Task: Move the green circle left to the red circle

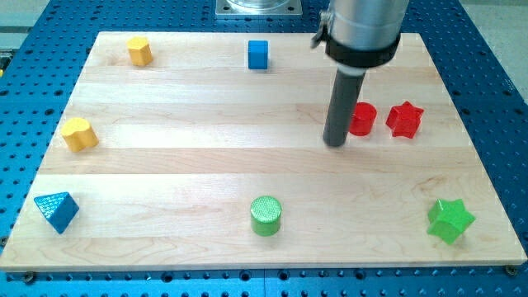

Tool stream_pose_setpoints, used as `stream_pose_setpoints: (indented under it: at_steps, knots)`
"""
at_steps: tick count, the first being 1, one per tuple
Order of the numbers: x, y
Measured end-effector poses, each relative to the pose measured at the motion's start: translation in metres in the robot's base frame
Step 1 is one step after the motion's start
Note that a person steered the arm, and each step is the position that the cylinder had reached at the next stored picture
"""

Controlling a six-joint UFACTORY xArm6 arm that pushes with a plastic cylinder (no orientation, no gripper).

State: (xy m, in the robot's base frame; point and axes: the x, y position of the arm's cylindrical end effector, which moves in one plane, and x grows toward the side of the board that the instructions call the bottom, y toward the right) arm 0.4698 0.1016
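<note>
Our tip (336,143), a bare rod with no end effector to open or close, stood just beside the red circle (362,119), with the green circle (266,216) well apart, unmoved.

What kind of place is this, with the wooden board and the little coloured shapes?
Probably a robotics lab bench. A wooden board lies on a blue perforated metal table, small blocks such as a green circle are scattered on it, and a robot arm's rod ends at my tip beside a red circle.
</note>
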Motion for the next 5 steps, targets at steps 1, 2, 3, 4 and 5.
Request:
stream_pose_setpoints:
  at_steps: [1, 2, 3, 4, 5]
  knots:
    - [0.096, -0.005]
    - [0.132, -0.091]
    - [0.116, -0.122]
    - [0.057, -0.104]
    - [0.026, -0.109]
